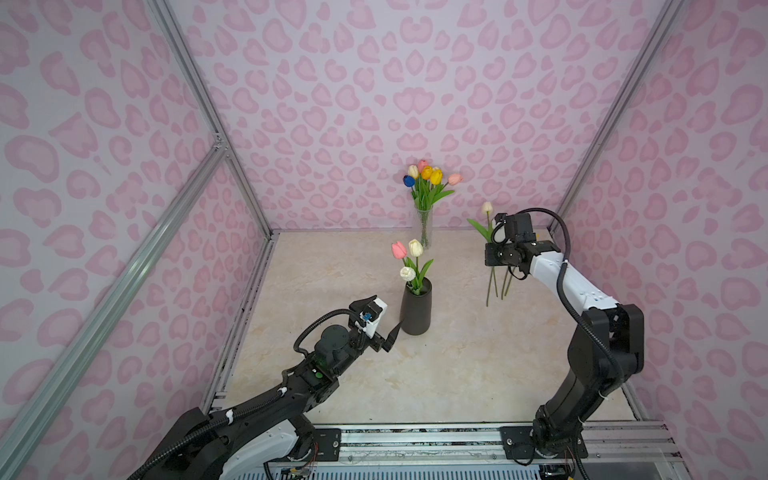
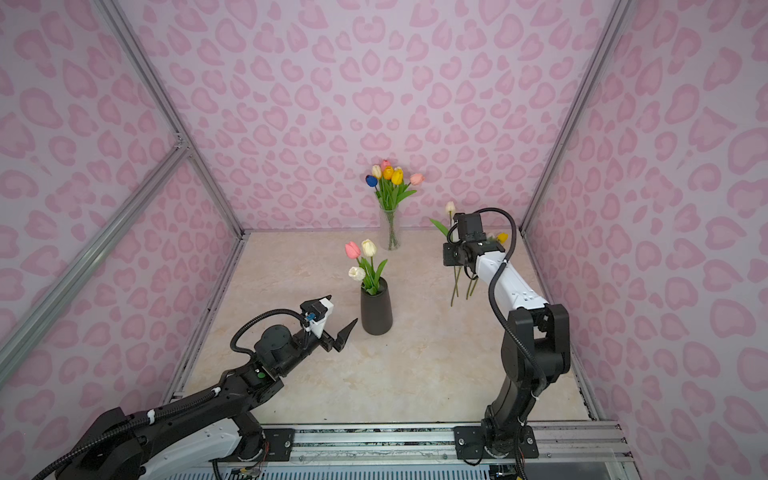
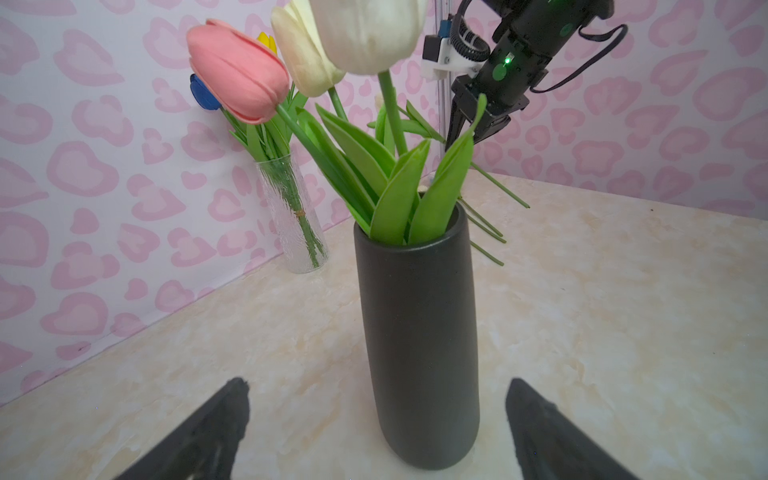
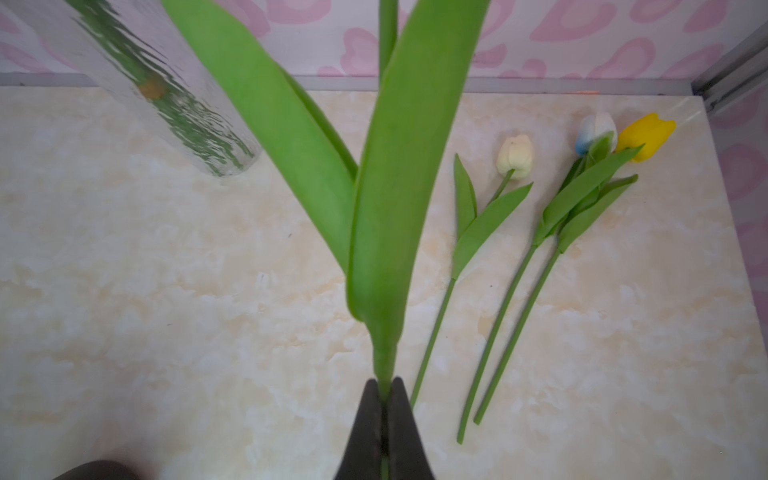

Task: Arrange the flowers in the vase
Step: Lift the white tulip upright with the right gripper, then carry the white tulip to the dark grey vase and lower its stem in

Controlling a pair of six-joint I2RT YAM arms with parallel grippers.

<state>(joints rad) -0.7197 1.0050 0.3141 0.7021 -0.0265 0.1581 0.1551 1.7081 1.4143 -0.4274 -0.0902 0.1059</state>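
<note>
One cream tulip [image 1: 487, 207] is held aloft, clamped by its stem in the right gripper [image 4: 384, 388]: transport is judged in hand. Next it must be swung to the black vase [image 1: 415, 309], well apart from that gripper, and fed in stem-first. The left gripper [image 2: 343, 309] is spread wide just beside the vase. Three flowers [image 4: 490, 220] below the right gripper are largely hidden by its arm in both top views
</note>
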